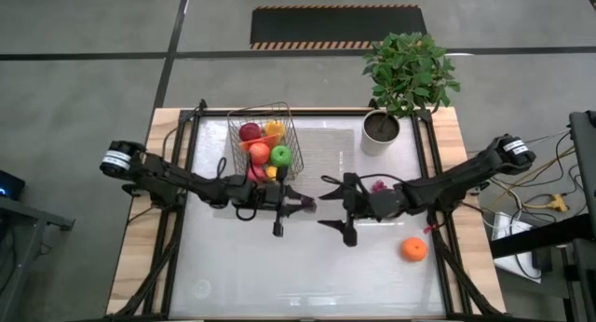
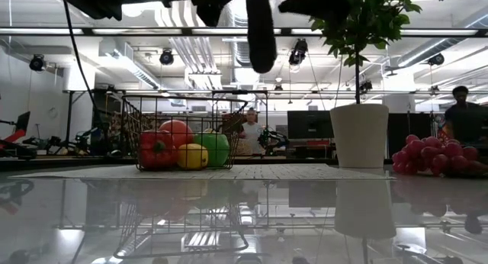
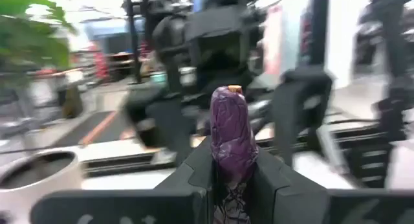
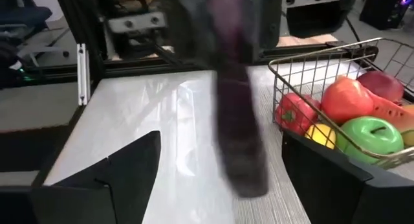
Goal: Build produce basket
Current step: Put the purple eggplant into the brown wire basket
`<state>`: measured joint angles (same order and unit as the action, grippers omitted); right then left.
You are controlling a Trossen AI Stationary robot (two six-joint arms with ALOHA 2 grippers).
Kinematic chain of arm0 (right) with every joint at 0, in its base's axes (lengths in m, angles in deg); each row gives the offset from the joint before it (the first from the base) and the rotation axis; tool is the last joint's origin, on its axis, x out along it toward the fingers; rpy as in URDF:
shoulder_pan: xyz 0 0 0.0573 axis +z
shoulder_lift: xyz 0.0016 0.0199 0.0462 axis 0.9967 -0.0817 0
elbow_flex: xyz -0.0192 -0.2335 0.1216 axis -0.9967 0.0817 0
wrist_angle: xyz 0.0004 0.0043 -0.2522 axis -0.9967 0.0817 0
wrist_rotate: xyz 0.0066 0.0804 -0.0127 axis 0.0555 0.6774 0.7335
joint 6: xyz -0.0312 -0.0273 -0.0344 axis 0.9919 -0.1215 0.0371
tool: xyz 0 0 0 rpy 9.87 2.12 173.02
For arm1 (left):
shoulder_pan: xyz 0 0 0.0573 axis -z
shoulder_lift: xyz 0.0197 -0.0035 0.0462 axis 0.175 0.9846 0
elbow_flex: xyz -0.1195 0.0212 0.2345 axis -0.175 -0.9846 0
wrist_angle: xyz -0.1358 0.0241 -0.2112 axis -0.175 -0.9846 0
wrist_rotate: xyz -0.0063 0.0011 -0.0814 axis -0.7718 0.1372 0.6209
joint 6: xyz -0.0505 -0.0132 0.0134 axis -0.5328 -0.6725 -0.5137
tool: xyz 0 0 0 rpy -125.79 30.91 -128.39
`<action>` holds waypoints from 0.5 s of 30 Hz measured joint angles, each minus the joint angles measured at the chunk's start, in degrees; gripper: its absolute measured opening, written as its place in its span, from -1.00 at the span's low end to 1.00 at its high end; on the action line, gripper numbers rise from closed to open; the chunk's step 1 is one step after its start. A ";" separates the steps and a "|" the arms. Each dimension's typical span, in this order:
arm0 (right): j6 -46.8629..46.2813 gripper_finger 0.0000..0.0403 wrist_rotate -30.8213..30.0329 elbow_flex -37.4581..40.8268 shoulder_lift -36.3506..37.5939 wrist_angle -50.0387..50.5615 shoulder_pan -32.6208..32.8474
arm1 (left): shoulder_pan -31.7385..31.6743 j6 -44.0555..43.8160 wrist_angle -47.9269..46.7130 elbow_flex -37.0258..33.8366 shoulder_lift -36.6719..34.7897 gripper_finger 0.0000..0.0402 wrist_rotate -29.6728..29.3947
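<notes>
Step in hand: a handover in mid-air over the table's middle; the left gripper is clamped on the eggplant, while the right gripper faces it with fingers spread, holding nothing.
Basket: the basket sits just beside the left gripper, toward the table's far edge, already holding a green apple, a red pepper and more.
Next move: I'd say the left arm must swing the eggplant over the rim, then let go.
Left out: an orange lies near the right arm; grapes rest by the white pot.
Views: only the left wrist view shows the grip clearly; the low view shows just the eggplant's dark tip hanging down.
</notes>
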<state>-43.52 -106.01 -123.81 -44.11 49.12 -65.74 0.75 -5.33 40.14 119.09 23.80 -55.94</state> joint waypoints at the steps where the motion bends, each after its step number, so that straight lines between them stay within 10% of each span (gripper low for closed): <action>1: -0.06 0.52 -0.07 0.00 0.70 0.40 0.35 | -0.41 0.91 -1.20 0.00 -0.61 -0.84 -1.25; 15: -0.13 0.53 -0.51 0.00 2.23 1.60 5.17 | -13.41 5.62 -11.74 -0.17 -4.66 -0.82 -12.09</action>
<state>-43.65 -106.52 -123.81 -41.87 50.72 -60.58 -12.65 0.29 28.40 118.92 19.13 -68.03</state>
